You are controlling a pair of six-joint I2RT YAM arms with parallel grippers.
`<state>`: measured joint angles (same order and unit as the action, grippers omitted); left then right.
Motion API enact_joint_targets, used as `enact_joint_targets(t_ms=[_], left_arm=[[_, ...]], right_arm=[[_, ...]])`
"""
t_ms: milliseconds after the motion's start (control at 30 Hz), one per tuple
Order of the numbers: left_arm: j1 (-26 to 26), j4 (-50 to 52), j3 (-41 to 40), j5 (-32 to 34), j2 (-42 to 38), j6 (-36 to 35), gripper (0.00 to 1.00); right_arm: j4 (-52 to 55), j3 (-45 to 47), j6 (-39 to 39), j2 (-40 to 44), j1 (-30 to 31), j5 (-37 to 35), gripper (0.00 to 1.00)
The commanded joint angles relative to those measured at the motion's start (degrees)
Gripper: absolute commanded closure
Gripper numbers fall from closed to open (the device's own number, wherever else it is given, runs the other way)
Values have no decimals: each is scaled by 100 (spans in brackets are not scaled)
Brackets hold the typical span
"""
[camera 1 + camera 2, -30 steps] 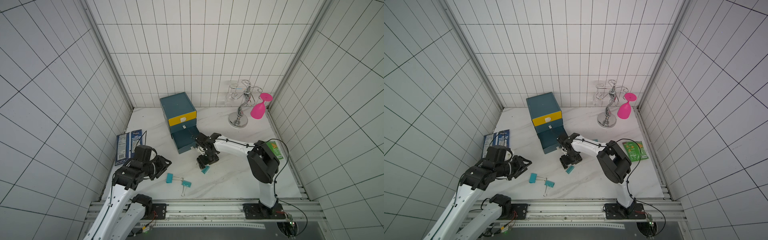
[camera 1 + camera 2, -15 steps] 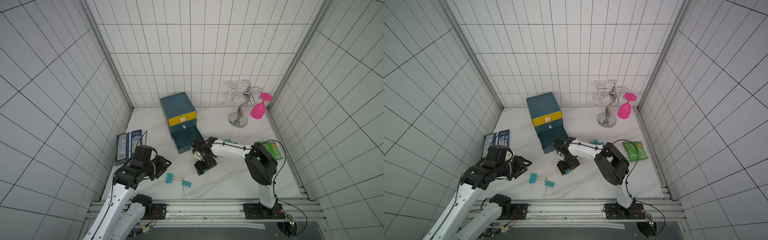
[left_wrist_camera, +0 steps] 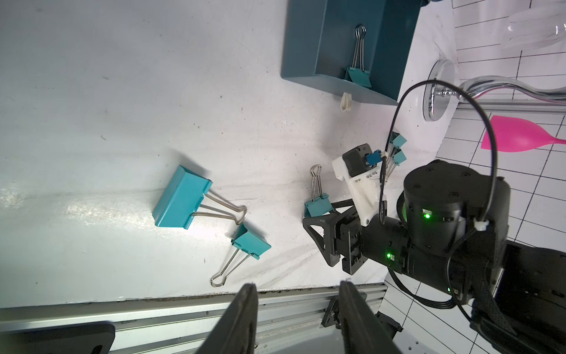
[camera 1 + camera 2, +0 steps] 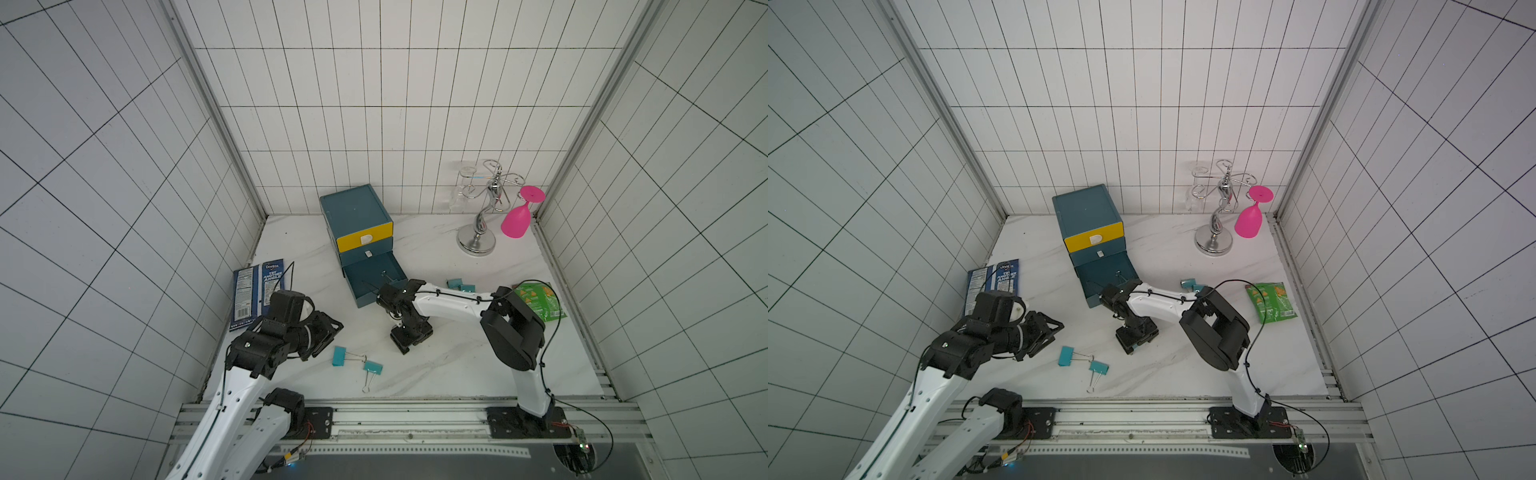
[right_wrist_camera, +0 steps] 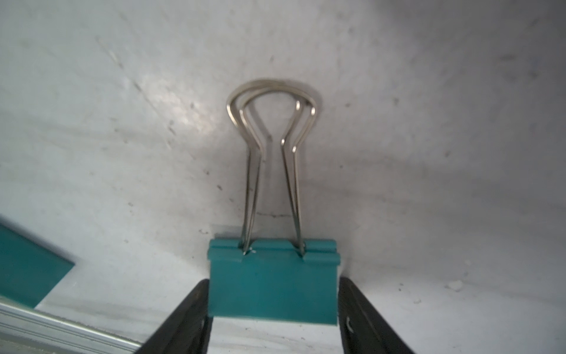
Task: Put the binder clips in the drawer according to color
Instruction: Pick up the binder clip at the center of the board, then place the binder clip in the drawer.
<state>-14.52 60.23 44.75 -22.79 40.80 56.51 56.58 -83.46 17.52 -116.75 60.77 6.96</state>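
The drawer cabinet (image 4: 357,212) stands at the back, its bottom teal drawer (image 4: 374,278) pulled out with one teal clip (image 3: 358,76) inside. My right gripper (image 4: 409,338) (image 5: 273,283) points down at the table, its fingers pressed against both sides of a teal binder clip (image 5: 272,285) (image 3: 317,207) whose wire handles lie flat. Two more teal clips (image 4: 339,356) (image 4: 372,367) lie near the front. Beside them my left gripper (image 4: 328,332) (image 3: 297,285) hovers open and empty. Another two teal clips (image 4: 455,284) (image 4: 467,287) lie behind the right arm.
A blue snack bag (image 4: 257,293) lies at the left wall and a green packet (image 4: 538,301) at the right. A chrome glass rack (image 4: 484,216) with a pink glass (image 4: 517,220) stands at the back right. The metal rail (image 4: 374,415) runs along the front edge.
My right gripper has moved from beside the open drawer toward the front, down over the teal clip, and its jaws have narrowed onto it. The left arm has not moved.
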Motion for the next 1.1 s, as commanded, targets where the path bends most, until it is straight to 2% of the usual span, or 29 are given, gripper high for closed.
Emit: enact_joint_targets(t_ms=[0, 333, 700, 867, 1067], left_arm=[[11, -134, -31, -20, -19, -52, 53], [18, -228, 7, -24, 77, -70, 53], [20, -435, 172, -32, 371, -145, 53], [27, -578, 295, -85, 625, -216, 53], [45, -617, 416, -105, 759, -281, 53]], right_arm=[[169, -164, 68, -146, 40, -190, 37], [388, -505, 100, 126, 35, -261, 55], [784, -1030, 142, 841, -55, -450, 57], [905, -1774, 155, 747, -200, -411, 57], [1353, -3440, -13, -154, -422, -372, 57]])
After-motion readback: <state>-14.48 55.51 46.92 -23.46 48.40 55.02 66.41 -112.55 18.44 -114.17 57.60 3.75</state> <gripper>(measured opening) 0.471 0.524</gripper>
